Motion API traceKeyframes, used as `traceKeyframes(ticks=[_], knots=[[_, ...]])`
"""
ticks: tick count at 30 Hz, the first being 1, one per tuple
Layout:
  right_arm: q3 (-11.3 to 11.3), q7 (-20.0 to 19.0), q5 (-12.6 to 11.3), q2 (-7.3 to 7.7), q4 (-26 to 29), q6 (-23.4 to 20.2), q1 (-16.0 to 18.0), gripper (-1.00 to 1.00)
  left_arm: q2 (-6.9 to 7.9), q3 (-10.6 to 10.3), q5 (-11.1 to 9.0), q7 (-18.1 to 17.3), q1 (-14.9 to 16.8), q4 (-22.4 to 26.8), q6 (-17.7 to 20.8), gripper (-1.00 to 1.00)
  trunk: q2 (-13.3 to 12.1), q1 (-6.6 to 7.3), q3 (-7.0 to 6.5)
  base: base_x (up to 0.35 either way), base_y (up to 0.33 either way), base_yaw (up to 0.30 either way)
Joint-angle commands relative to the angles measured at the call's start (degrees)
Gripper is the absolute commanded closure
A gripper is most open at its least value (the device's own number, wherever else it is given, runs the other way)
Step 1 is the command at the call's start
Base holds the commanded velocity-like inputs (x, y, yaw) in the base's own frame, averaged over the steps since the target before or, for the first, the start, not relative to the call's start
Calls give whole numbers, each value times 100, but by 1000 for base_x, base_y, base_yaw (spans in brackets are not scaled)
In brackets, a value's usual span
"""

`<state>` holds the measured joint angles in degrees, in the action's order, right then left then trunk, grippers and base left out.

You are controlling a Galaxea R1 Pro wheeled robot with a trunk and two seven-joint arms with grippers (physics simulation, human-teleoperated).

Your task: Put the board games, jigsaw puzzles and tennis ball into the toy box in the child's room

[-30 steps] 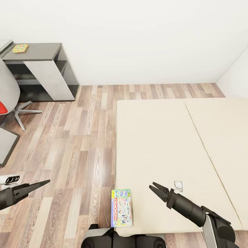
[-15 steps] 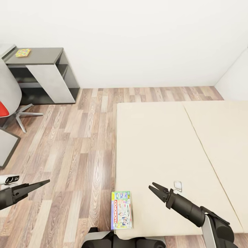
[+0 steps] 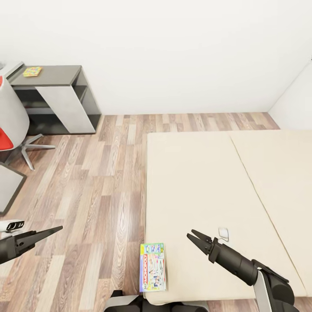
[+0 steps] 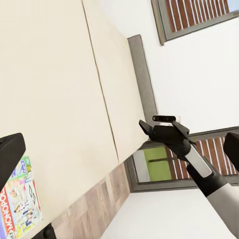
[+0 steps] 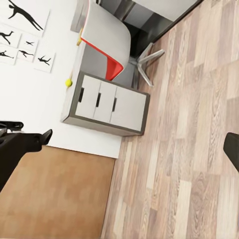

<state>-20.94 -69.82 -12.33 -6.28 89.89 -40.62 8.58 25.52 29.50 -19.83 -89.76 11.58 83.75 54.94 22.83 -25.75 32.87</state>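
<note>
Wood-plank flooring ran from a white wall to the bed (image 3: pixel 216 182), whose beige mattress took up the right of my head view. One board game (image 3: pixel 152 266), the green-white box with the red band, lay flat on the mattress at its near left corner, just beside the edge and close in front of my base. Far off to the left, a jigsaw puzzle (image 3: pixel 32 71) sat on the dark grey cabinet (image 3: pixel 56 97) with the white door, well apart from the bed.

My right end effector (image 3: pixel 195 239) hung over the mattress to the right of the game box, its two fingers spread a little, with nothing between them. My left end effector (image 3: pixel 50 232) hovered over the floor to the left; from these views I could not tell how far it was parted, though it carried nothing that I could see.

I judged the box light and stiff, a thin cardboard lid with a smooth printed face that would slip under a flat press. Lying flush on soft bedding, it offered little to pinch from above. I reckoned the best hold was across a long edge, preferably the one nearest the mattress edge.
</note>
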Motion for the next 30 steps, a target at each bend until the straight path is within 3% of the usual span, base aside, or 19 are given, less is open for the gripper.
traceKeyframes(ticks=[1,30], knots=[[-9,-15,-7,-5,2,-42,4,-100,3,1,6,-24,2,1,61,-100,9,-3,-3,0,0,0],[-7,-8,10,-5,2,-34,4,-100,-1,-4,6,-24,2,1,61,-100,9,-3,-278,0,0,0]])
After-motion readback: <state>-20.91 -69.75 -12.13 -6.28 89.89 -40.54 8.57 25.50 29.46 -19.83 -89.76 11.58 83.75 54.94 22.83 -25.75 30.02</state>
